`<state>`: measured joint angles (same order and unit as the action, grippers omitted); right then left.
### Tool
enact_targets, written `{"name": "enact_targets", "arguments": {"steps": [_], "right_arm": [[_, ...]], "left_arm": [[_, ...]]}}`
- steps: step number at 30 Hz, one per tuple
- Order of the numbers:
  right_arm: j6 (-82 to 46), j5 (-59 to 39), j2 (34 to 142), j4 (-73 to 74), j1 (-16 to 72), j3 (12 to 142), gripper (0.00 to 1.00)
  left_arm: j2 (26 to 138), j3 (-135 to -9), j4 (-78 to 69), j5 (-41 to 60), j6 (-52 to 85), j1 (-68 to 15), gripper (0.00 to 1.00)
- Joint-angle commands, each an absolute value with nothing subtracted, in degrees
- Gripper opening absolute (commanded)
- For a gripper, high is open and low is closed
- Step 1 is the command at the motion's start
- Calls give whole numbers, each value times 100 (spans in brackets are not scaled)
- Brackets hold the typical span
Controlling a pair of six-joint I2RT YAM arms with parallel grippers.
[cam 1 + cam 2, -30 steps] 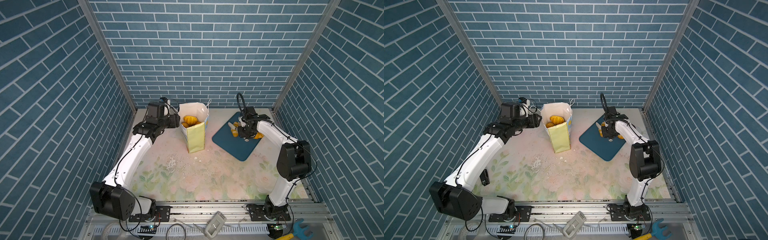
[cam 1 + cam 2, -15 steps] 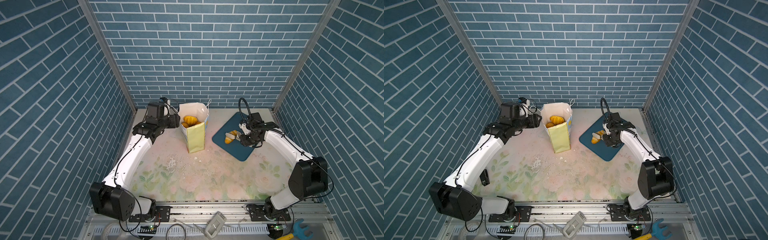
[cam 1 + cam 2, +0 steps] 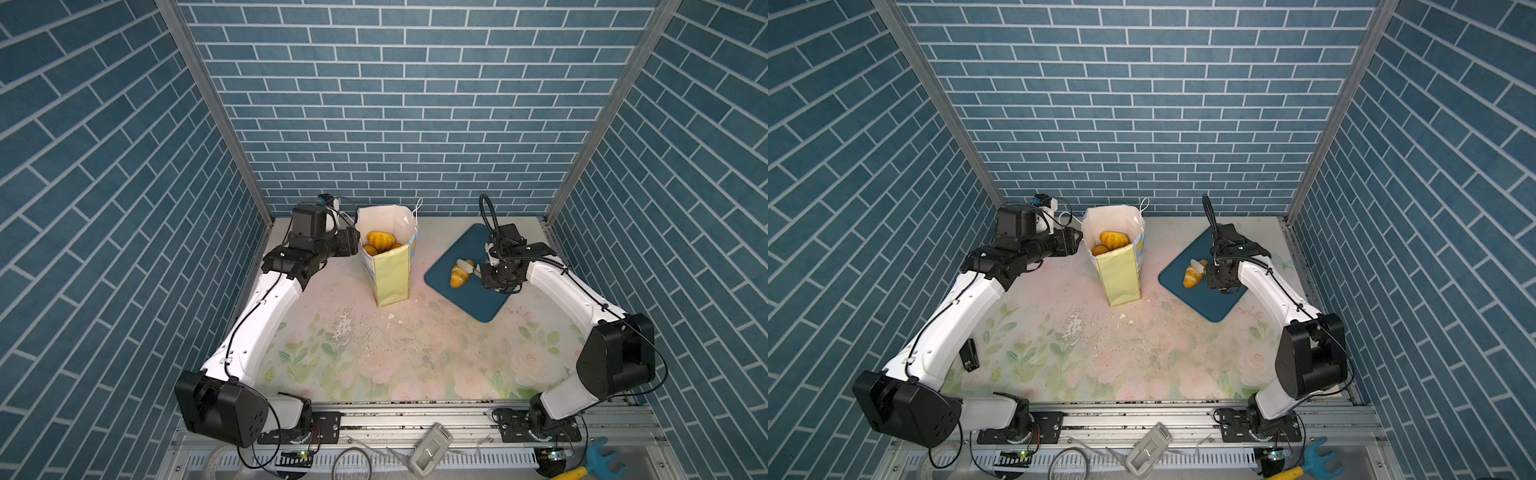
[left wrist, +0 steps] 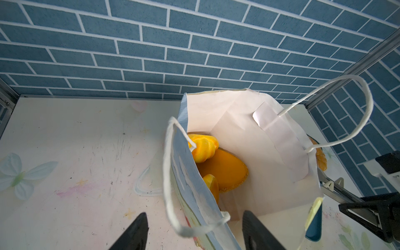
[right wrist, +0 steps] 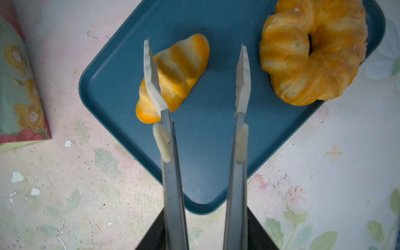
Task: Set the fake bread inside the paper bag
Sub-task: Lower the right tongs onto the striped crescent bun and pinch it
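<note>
In both top views the tall pale yellow-green paper bag (image 3: 390, 272) (image 3: 1119, 276) stood upright near 12 o'clock on the flower-printed table (image 3: 374, 365), mouth open, with glossy golden-orange toy breads (image 3: 379, 241) (image 3: 1113, 240) heaped inside. The left gripper (image 3: 354, 243) (image 3: 1076, 245) sat at 9 o'clock of the bag's rim. At 3 o'clock of the bag lay the dark blue rounded-corner tray (image 3: 473, 303) (image 3: 1210, 305), holding a small striped orange-and-cream roll (image 3: 457, 277) (image 3: 1191, 277); the right gripper (image 3: 485, 275) (image 3: 1212, 277) hovered just at that roll's 3 o'clock. In the left wrist view the bag's white inside held a ridged roll (image 4: 203, 147) lying against a flat oval loaf (image 4: 227, 173), with a third orange piece (image 4: 211, 184) beside them; the left gripper's black fingers (image 4: 136, 233) stood spread apart, one outside the bag's blue side panel and one inside, pinching nothing. In the right wrist view the right gripper (image 5: 204, 232) was clamped on a pair of metal tongs (image 5: 173, 173) with white blades; the blades gaped, one crossing over the striped roll, whether touching it could not be told, the other over bare tray between that roll and a large ring-shaped bread (image 5: 303, 82) at the tray's corner, so neither bread was held.
</note>
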<state>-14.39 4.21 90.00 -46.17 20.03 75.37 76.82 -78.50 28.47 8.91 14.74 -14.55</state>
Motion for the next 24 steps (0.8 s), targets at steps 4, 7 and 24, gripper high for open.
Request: {"name": "enact_targets", "arguments": {"steps": [4,7,24], "right_arm": [[-2075,737,8914,-4219,2144,7634,49],[-2057,721,9002,-4251,2162,7703,49],[-2495,454,9646,-4291,2432,7793,51]], "left_arm": [[7708,-7850,2856,913,1382,-1446,70],[7748,-7866,2843,922,1380,-1450,70],[7709,-7804,2804,859,1452,-1450,70]]}}
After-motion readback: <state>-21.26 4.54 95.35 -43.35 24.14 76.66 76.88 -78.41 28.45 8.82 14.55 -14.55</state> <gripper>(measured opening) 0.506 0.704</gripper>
